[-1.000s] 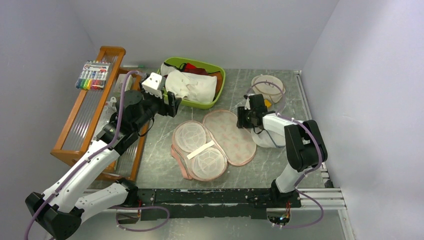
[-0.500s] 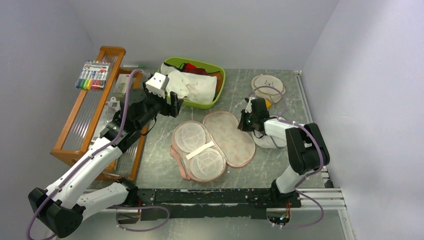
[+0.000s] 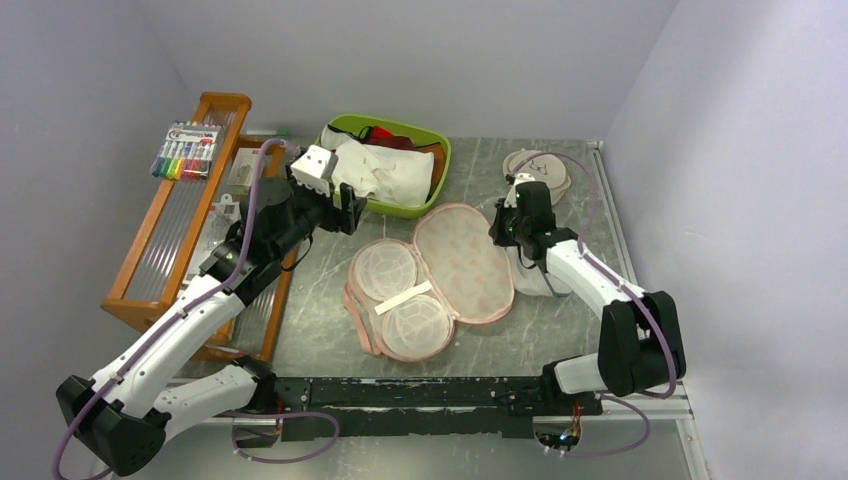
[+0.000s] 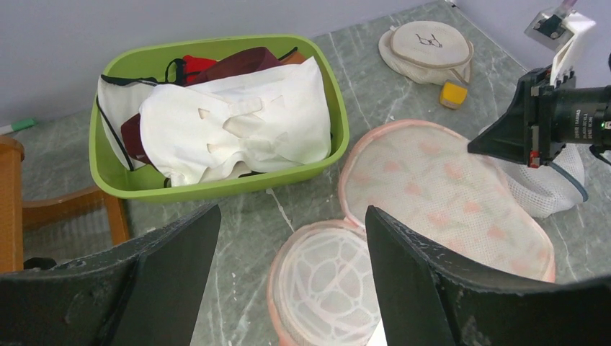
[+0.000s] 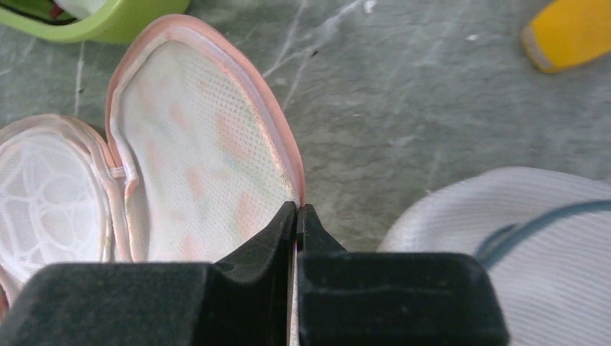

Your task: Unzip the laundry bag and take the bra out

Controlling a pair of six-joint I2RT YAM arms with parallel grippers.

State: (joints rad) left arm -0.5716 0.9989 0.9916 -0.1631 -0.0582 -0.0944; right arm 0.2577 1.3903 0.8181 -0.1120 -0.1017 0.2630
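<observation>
Laundry bag (image 3: 465, 265) wide open, pink-edged

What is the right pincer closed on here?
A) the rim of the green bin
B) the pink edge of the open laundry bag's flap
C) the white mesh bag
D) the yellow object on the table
B: in the right wrist view the right pincer is shut, with the pink edging of the laundry bag pinched between its tips.
</observation>
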